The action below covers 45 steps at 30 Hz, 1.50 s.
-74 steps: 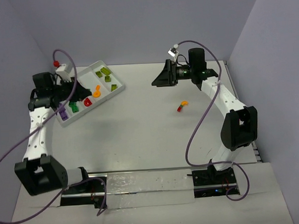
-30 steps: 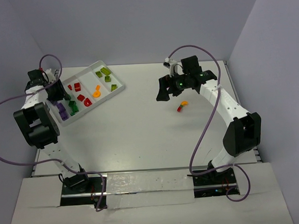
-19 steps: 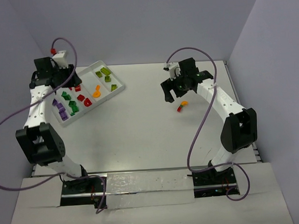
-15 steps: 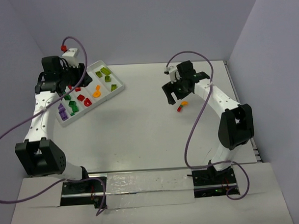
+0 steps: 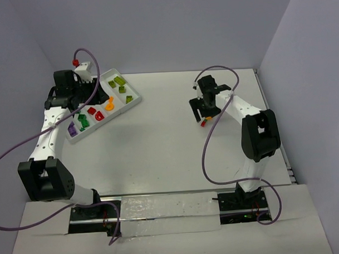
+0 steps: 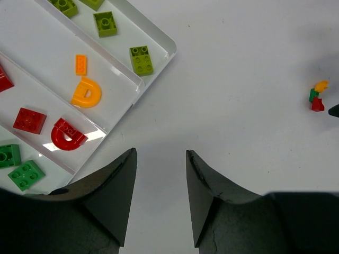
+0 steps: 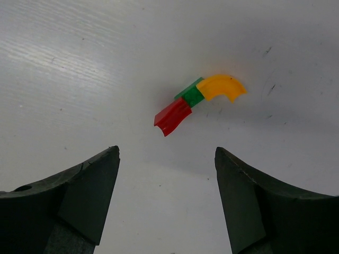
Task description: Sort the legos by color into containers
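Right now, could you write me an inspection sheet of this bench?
Surface: white table, faint scuffs.
Job's things: white tray holds lime, orange, red, green and purple bricks; one joined red-green-orange piece lies loose on the table.
Clutter: nothing seen.
Grippers: left gripper, jaws open and empty, by the tray; right gripper, jaws open above the loose piece, not touching it.
Cables: purple cables loop off both arms.
Surroundings: plain lilac walls.

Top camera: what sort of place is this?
Probably a lab test bench, not a home or factory: a white table closed in by plain walls, a left arm and a right arm bolted at its near edge, and a tray of toy bricks on it.
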### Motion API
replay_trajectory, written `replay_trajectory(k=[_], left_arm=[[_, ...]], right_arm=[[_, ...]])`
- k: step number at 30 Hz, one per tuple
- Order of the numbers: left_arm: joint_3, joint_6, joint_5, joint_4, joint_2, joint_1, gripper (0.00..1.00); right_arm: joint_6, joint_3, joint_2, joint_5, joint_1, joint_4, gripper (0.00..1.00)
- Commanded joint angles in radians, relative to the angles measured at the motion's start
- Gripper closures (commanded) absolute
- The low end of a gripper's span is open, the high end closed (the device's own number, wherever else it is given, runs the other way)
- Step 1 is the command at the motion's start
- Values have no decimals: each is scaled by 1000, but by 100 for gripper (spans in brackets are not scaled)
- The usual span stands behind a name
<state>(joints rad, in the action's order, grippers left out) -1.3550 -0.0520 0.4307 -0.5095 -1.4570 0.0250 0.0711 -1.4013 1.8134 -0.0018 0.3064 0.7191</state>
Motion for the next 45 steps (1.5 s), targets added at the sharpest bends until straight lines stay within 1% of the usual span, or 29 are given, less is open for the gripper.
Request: replay_trajectory(k=[1, 5, 10, 13, 21, 31, 34, 36, 40, 43, 45], left_arm=[[13, -35, -4, 54, 16, -4, 49], [14, -35, -6, 57, 14, -4, 49], [19, -36, -3, 62, 14, -3, 49], [22, -37, -1, 65, 14, -4, 49], [24, -32, -6, 62, 17, -4, 49], [48, -42, 5, 75, 18, -2, 49], [50, -39, 5, 75, 17, -3, 49], [47, -38, 6, 74, 16, -4, 49], [47, -36, 8, 74, 19, -4, 49], [49, -35, 14, 75, 21, -4, 49], [48, -31, 28, 72, 21, -4, 49]], right_arm=[[-161, -45, 53, 66, -24, 22, 22], [-230, -49, 80, 52, -35, 36, 24], [-275, -41, 103, 32, -36, 31, 31], [-277, -48, 123, 20, -35, 37, 32], [-272, -80, 188, -16, -50, 46, 39], [-252, -57, 181, -21, -76, 39, 48], [-240, -52, 173, -26, -77, 40, 53], [-231, -48, 169, -26, -78, 42, 60], [-209, -33, 154, -20, -81, 40, 67], [-183, -18, 133, -7, -82, 36, 69], [-168, -10, 122, -3, -83, 35, 74]])
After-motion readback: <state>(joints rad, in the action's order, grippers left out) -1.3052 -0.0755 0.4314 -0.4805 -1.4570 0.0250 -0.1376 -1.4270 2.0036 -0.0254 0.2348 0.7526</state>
